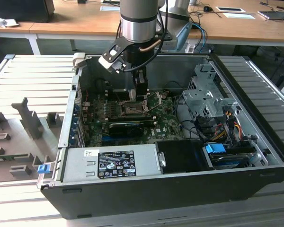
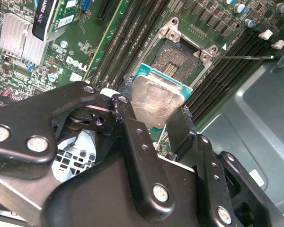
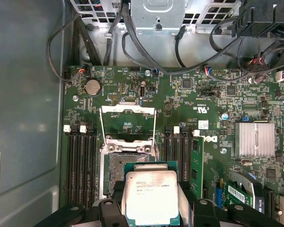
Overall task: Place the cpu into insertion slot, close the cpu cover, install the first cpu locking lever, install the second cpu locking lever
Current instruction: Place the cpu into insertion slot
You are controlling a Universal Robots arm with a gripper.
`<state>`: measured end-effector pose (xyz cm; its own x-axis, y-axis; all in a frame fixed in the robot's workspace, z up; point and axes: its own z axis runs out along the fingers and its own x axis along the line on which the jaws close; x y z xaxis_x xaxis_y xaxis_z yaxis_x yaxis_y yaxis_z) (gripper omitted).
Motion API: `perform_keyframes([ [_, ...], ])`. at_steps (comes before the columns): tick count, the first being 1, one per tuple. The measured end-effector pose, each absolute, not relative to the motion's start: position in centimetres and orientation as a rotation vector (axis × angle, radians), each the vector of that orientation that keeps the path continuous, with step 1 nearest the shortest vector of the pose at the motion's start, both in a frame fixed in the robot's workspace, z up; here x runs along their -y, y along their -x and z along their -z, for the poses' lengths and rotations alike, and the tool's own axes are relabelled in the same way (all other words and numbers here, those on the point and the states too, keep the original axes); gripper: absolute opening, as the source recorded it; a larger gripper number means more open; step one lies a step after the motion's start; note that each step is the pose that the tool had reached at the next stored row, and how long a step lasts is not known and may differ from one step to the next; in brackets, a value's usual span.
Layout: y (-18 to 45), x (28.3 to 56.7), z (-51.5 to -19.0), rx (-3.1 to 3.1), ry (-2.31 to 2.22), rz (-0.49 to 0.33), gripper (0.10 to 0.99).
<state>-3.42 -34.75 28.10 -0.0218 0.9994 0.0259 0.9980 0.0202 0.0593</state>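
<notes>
Arm [image 1: 138, 21] stands vertical in the exterior view. Its wrist points straight down into the open computer case [image 1: 180, 201]. Gripper [image 1: 141, 92] hangs low over the green motherboard [image 1: 168, 125], nearer the case's far wall than its front.

Black fingers [image 2: 132, 137] are pressed in on the cpu [image 2: 156, 97], pinching it by two opposite edges. Its pale metal lid faces the camera in both wrist views.

Position: the cpu is at the near edge of the insertion slot [image 3: 114, 171]. In the first wrist view it overlaps part of the dark socket bed and leaves the rest exposed. Cannot tell whether chip and socket are touching.

Cpu cover [image 3: 128, 109] is flipped open. The silver frame is raised off the slot on the side away from the gripper, and green board shows through its cut-out.

In the second wrist view, a thin metal lever rod [image 2: 248, 57] sticks out from one corner of the slot and lies across the black memory slots [image 2: 132, 42].
</notes>
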Motion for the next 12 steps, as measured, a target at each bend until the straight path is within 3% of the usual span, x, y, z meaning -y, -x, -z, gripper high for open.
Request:
perform_keyframes([
  [12, 3.42, 34.53, -27.64, -2.224, -2.184, -0.094, 0.525],
])
